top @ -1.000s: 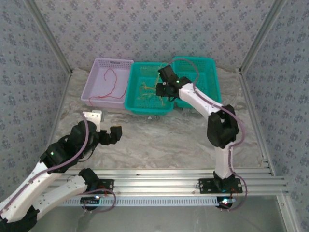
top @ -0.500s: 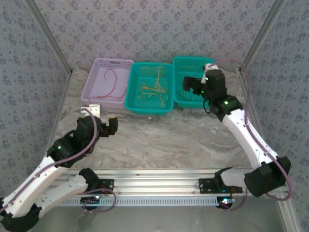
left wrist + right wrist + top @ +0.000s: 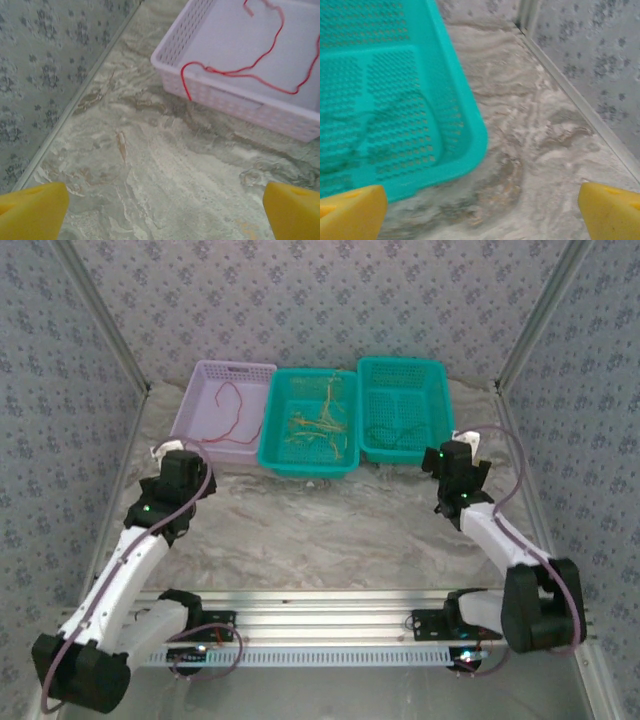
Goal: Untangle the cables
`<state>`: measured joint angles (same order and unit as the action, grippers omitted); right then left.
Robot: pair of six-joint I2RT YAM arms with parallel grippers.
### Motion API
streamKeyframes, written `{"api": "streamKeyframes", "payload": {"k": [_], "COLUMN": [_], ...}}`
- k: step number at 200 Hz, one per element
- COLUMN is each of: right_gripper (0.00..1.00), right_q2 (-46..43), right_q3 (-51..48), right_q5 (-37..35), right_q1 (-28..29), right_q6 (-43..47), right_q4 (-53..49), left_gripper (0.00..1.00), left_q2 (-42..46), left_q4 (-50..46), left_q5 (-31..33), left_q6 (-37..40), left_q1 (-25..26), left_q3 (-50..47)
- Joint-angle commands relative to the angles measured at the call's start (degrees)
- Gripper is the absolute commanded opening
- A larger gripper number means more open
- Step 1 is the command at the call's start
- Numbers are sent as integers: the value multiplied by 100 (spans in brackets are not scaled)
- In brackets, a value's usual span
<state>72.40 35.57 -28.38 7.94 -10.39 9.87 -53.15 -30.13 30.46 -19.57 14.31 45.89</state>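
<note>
Marbled bench (image 3: 320, 530) lies open beneath the left tool (image 3: 160, 205) and right tool (image 3: 480, 205), both spread wide. Ahead of the left one, a lilac basket (image 3: 200, 415) holds a red cable (image 3: 220, 71). The middle teal basket (image 3: 275, 455) holds tangled yellow-orange cables (image 3: 318, 425), and the teal basket (image 3: 440, 390) beside the right one holds green cables (image 3: 395, 432).

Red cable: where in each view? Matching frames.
Top external: red cable upper left, inside the lilac basket.
Left wrist: upper right, in that basket, one end draped over its near wall.
Right wrist: faces the right teal basket.
Shared landmark: the lilac basket.
</note>
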Motion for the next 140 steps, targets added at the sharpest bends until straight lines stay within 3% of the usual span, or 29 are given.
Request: {"api": "streamKeyframes", "payload": {"k": [1,33,50,61,71,84,107,116,129,140], "right_gripper": [100,100,100,100,100,100,100,100,100,100], "right_q2": [640,1232,1243,1401,1350,1348,1348,1701,1422,1595], "right_q3": [-189,-361,-440,-777,-624,-742,-1264,-1720,-1519,-1555], "right_q5": [-670,-934,-377,86,378,653,1717,1534,1292,1273], "right_q1": [-173,-302,-474,-582,-594,-634,-796,-791,-692,-706], "right_q6": [425,495,282,734,490,679,1026,1057,783,1007], "right_q4": [1090,1659,1795,2799,2213,2596,3383,4892,3841,4370], "left_gripper": [100,100,100,100,100,100,100,100,100,100], "left_q2": [-9,-119,-302,-366,-427,-573,-861,-944,-1096,-1253], "left_q4": [429,927,1058,1217,1360,1640,2429,2949,3886,4641], "left_q5": [-141,49,-47,-58,-208,-135,-107,-220,-302,-624], "left_q6": [-30,180,139,143,227,345,560,790,1094,1190], "left_q1": [-257,-495,-740,-833,-914,-976,-1180,-1210,-1254,-1388], "left_q3": [-10,-281,-366,-443,-481,-555,-830,-1028,-1404,-1757]}}
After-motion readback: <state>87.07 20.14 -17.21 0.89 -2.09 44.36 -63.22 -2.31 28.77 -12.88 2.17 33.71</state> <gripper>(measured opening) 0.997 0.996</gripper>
